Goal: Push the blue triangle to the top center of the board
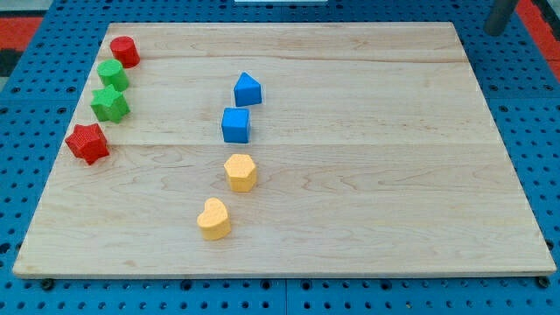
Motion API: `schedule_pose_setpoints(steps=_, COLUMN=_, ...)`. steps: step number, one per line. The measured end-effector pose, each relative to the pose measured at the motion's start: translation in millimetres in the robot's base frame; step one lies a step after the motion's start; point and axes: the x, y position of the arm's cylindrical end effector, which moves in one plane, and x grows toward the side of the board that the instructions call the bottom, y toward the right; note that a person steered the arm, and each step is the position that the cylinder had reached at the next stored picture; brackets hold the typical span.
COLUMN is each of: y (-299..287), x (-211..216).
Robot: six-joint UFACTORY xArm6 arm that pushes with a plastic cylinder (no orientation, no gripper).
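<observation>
The blue triangle point(248, 89) sits on the wooden board point(367, 131), left of centre and a little below the top edge. A blue cube point(236, 125) lies just below it, close but apart. My tip point(496, 31) shows as the end of a dark rod at the view's top right corner, just off the board's top right corner, far to the right of the blue triangle and touching no block.
A yellow hexagon point(240, 171) and a yellow heart point(213, 219) lie below the blue cube. Along the left edge stand a red cylinder point(124, 51), a green block point(113, 74), a green star point(110, 103) and a red star point(87, 143). Blue pegboard surrounds the board.
</observation>
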Motion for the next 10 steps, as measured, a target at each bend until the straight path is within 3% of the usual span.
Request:
schedule_pose_setpoints(steps=1, y=-5, x=13)
schedule_pose_setpoints(steps=4, y=-117, x=105)
schedule_pose_setpoints(steps=7, y=-243, x=137)
schedule_pose_setpoints(steps=10, y=-378, x=137)
